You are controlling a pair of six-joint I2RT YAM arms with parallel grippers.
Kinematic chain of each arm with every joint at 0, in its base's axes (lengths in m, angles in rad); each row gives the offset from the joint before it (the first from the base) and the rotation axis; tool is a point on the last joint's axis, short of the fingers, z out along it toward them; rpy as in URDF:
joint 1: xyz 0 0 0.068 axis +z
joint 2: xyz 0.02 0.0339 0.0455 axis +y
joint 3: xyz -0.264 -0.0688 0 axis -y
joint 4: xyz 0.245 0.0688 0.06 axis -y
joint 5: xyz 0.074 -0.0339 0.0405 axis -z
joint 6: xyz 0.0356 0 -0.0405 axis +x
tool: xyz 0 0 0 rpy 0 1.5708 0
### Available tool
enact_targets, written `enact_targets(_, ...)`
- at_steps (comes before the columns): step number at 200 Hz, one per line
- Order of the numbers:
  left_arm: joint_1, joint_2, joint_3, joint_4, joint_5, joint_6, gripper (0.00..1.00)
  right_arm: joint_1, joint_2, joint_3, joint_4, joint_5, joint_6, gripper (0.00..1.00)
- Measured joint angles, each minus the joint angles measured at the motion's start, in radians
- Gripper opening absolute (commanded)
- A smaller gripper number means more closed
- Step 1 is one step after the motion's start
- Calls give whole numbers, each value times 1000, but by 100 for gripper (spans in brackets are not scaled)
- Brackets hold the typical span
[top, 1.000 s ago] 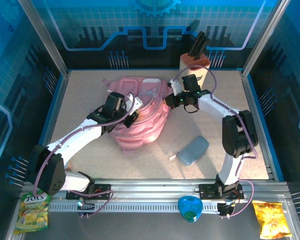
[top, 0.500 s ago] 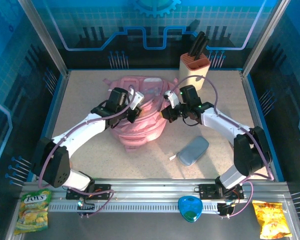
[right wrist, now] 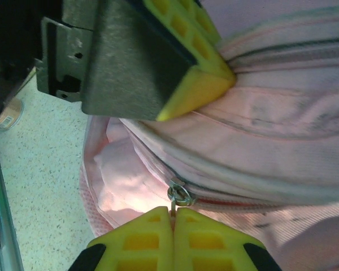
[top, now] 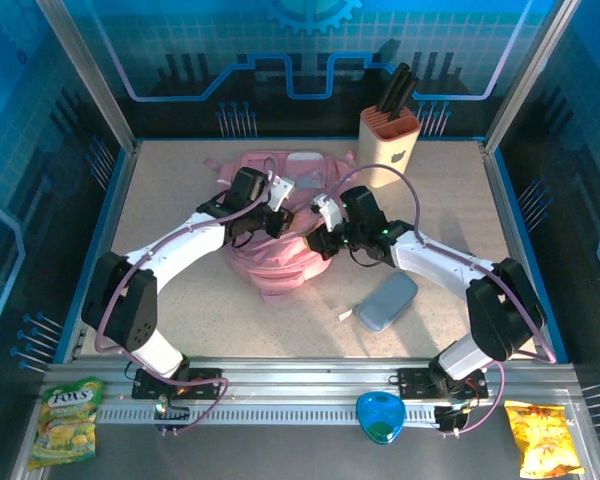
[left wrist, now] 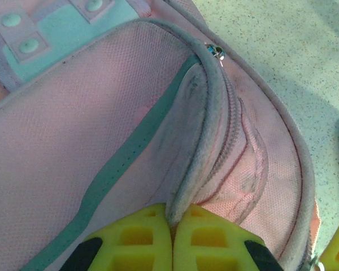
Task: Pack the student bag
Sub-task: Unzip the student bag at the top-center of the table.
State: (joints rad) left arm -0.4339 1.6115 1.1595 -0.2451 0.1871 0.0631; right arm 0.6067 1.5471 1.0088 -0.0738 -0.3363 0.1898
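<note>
Left gripper (left wrist: 172,219) clamps student bag (left wrist: 68,147) flap (left wrist: 199,135); right gripper (right wrist: 173,217) clamps zipper pull (right wrist: 179,196), tab hidden.

Seen from above, even bright light falls on the speckled beige tabletop (top: 280,320), shadows are soft-edged, and the blue walls (top: 60,120) stay dim. The left wrist view has a greenish tint. There the soft pink fabric backpack (left wrist: 73,141) is sharp, while the yellow pads (left wrist: 141,243) of the left gripper (left wrist: 172,220) are blurred. The right wrist view has a pale blown-out patch at lower left.
</note>
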Motion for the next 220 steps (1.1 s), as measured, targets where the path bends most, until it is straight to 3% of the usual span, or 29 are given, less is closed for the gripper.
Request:
enact_targets(83, 0, 32, 11, 26, 34, -61, 3, 49, 29, -39, 99, 68, 58, 2)
enact_targets(98, 0, 39, 10, 41, 36, -62, 3, 49, 30, -42, 101, 76, 67, 8)
enact_targets(119, 1, 39, 9, 58, 39, -61, 3, 42, 10, -73, 123, 92, 108, 24)
enact_targets(164, 6, 13, -41, 145, 39, -54, 4, -37, -162, -189, 143, 98, 265, 53)
enact_targets(186, 7, -1, -63, 169, 39, -54, 5, -76, -190, -192, 181, 101, 419, 63)
enact_targets(220, 7, -4, -65, 174, 40, -54, 6, -93, -147, -179, 218, 81, 647, 65)
